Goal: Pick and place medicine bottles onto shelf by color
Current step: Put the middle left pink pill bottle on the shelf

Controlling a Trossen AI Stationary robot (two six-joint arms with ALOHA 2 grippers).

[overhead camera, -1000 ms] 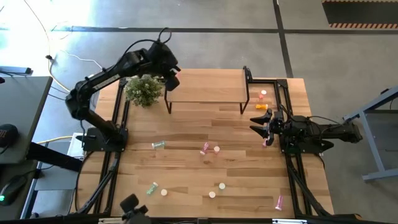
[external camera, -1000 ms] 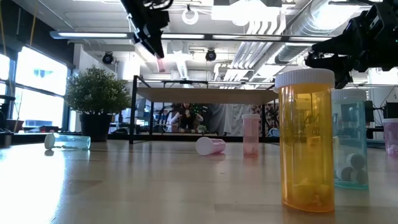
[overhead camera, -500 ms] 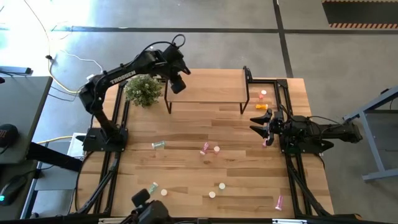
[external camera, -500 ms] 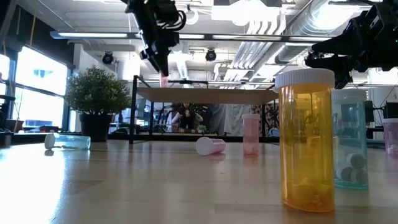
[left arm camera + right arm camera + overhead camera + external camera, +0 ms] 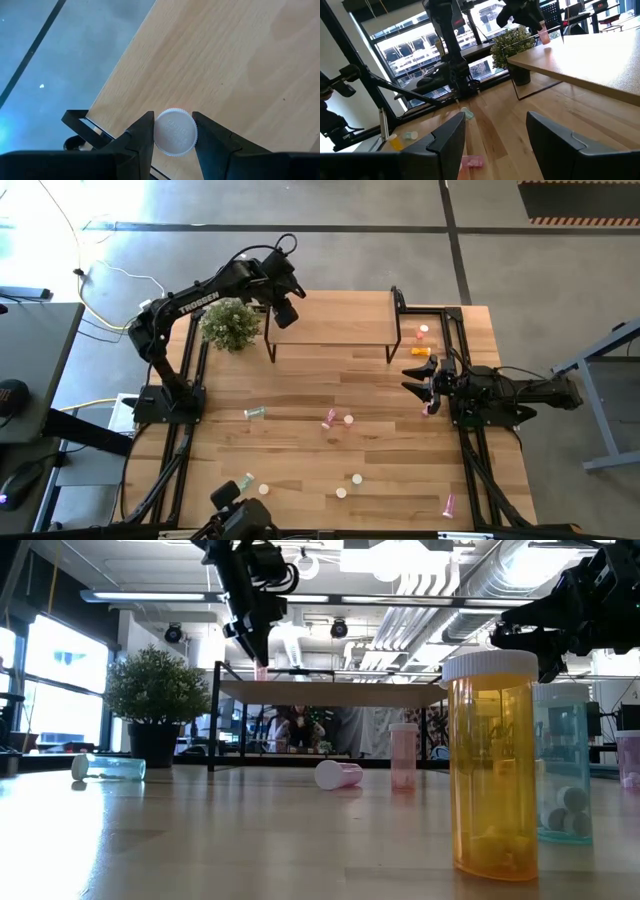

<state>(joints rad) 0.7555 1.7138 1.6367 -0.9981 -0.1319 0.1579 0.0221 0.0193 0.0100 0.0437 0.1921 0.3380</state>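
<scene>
left claw [image 5: 174,137] grips pink bottle [image 5: 174,132] above shelf [image 5: 220,65]

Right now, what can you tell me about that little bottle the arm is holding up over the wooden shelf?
The pink bottle is tiny, see-through pink plastic with a round, ridged white cap. The left hand pinches it by the cap between two dark fingers, so it hangs upright, cap up, over the left end of the light-wood shelf. Whether its base touches the shelf can't be told.
</scene>
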